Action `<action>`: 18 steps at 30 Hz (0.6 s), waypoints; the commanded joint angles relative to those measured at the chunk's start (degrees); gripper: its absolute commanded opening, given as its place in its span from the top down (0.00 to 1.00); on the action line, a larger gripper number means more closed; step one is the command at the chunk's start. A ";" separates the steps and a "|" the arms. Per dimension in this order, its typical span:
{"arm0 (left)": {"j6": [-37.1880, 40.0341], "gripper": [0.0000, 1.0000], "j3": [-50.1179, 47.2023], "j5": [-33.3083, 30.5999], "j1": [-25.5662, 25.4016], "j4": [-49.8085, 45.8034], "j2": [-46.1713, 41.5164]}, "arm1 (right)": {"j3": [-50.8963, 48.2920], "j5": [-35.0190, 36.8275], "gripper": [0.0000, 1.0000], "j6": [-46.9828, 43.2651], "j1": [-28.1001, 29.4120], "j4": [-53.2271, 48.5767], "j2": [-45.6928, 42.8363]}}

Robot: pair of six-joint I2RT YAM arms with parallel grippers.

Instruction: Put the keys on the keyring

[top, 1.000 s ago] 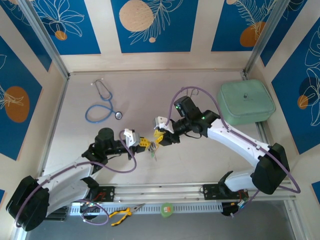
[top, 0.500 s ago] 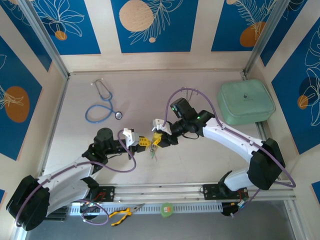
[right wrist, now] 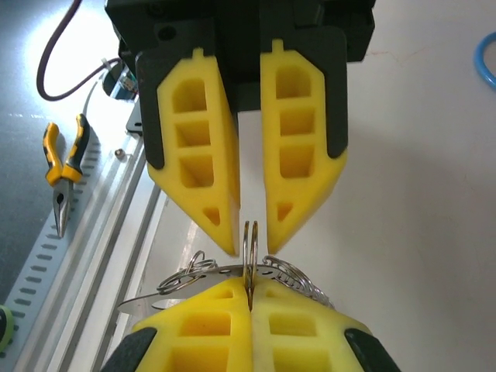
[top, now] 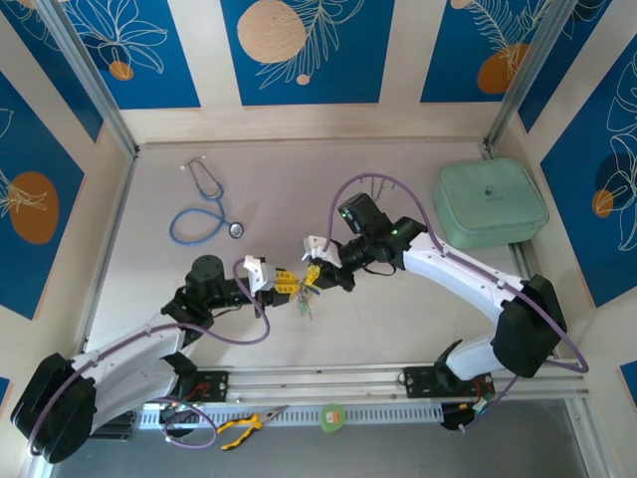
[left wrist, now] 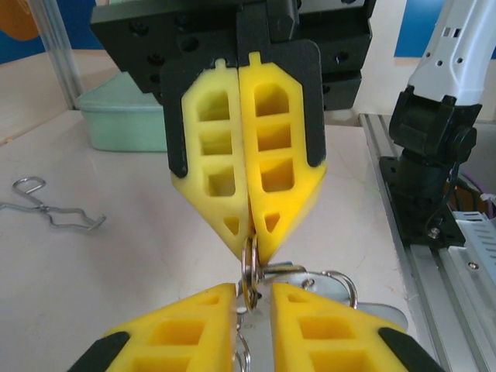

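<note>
Right wrist view: the right pincer (right wrist: 249,291) has just shut on the thin silver metal keyring (right wrist: 249,240), held up over the middle of the worktop (right wrist: 434,194). The left pincer (left wrist: 254,291) has begun to open a little, so the keyring is changing hands.

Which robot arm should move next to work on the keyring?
Probably the left. The right gripper is pinched shut on the keyring, so it should stay put. The left gripper is open around the ring, so it looks free to move.
</note>
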 commanded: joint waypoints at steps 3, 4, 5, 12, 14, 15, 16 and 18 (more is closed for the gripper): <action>5.02 0.78 2.96 -2.67 -0.18 -10.80 -3.04 | 5.14 6.01 1.00 -5.54 2.22 -8.60 1.97; 5.54 0.78 3.51 -3.03 -0.24 -12.22 -3.09 | 5.78 6.95 1.00 -6.07 2.68 -9.62 2.38; 6.26 0.77 4.04 -3.14 -0.21 -13.73 -3.04 | 6.58 8.03 1.00 -6.65 3.11 -10.51 2.83; 6.63 0.79 5.03 -2.57 -0.24 -14.04 -2.70 | 11.57 13.29 1.00 -8.83 6.28 -14.34 6.01; 6.40 0.80 5.03 -2.17 -0.23 -13.47 -2.54 | 12.48 13.54 1.00 -8.98 7.01 -14.45 6.69; 6.45 0.81 5.03 -2.00 -0.25 -13.33 -2.36 | 12.81 12.89 1.00 -8.83 7.22 -14.28 6.83; 6.43 0.82 4.99 -1.87 -0.24 -13.37 -2.22 | 12.89 11.97 1.00 -8.45 7.16 -13.68 6.84; 6.55 0.87 5.11 -1.19 -0.20 -13.08 -1.76 | 12.47 10.36 1.00 -7.78 7.16 -12.05 6.75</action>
